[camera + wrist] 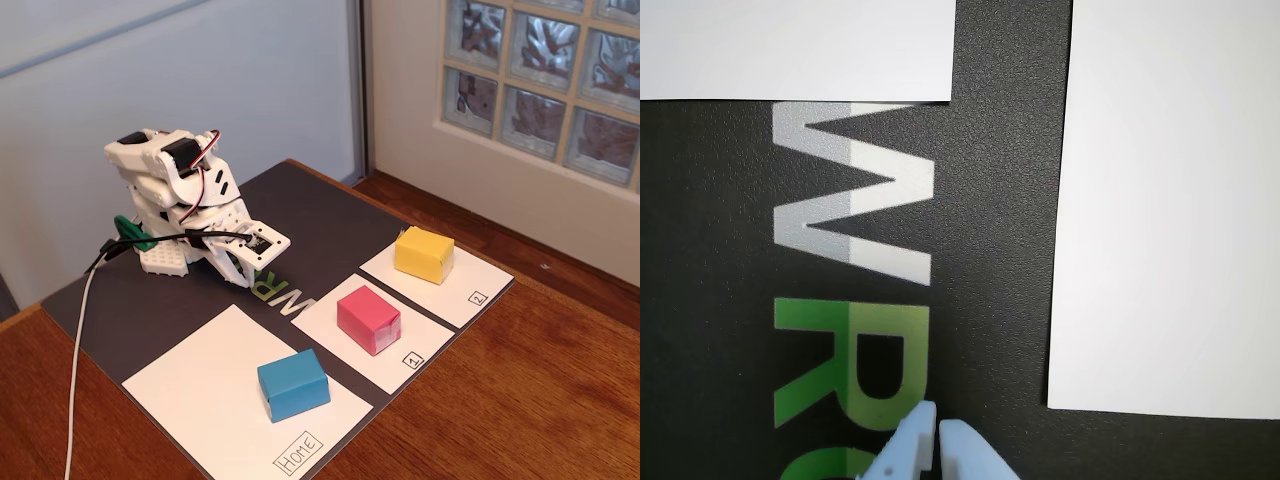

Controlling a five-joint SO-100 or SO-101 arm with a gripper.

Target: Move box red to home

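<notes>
Pinkish-red paper-wrapped block: light, crushable, grip across the flat side faces.

Box red (369,319) rests on the white panel marked "1" (330,315), between the yellow block (424,254) and the blue block (293,384); the blue block occupies home (200,375). Gripper (937,432) sits folded over the dark mat (1000,150), well apart from the box, fingertips together and holding nothing. Paper skin looks smooth, likely slippery: judge a moderate squeeze at mid-height, square to the faces.

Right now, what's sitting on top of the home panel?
A blue block sits on the home panel, near its labelled corner. The paper under the block is hidden. The red box sits on the panel marked 1, not on home.
</notes>
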